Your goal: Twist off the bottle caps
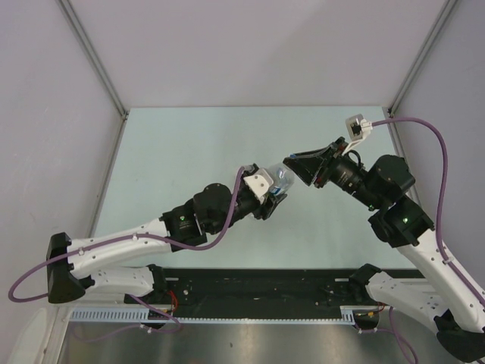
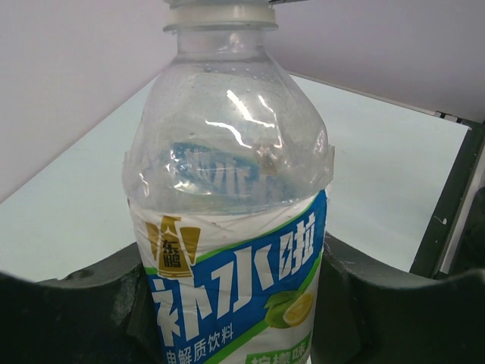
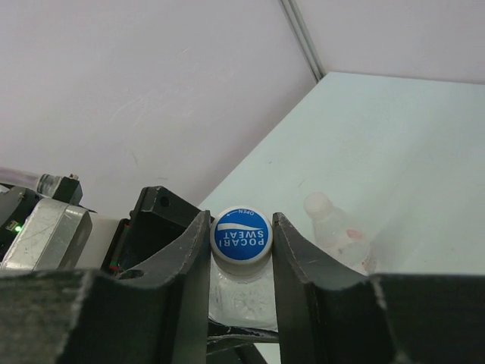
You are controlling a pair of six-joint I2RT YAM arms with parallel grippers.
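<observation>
Clamping blue-white label bottle point(image 2: 231, 227) at mid-body: left gripper point(image 2: 235, 318), closed snug. Pinching its blue cap point(image 3: 241, 233): right gripper point(image 3: 241, 250), closed narrow. White-capped bottle point(image 3: 341, 236) rests on table point(image 3: 402, 144), farther off.

The left arm point(image 1: 114, 250) and right arm point(image 1: 436, 262) wore white shells over black joints (1 green light on each). Purple cables point(image 1: 413, 120) trailed along both; the right gripper point(image 3: 241, 227) had matte black fingers point(image 3: 182, 265).
</observation>
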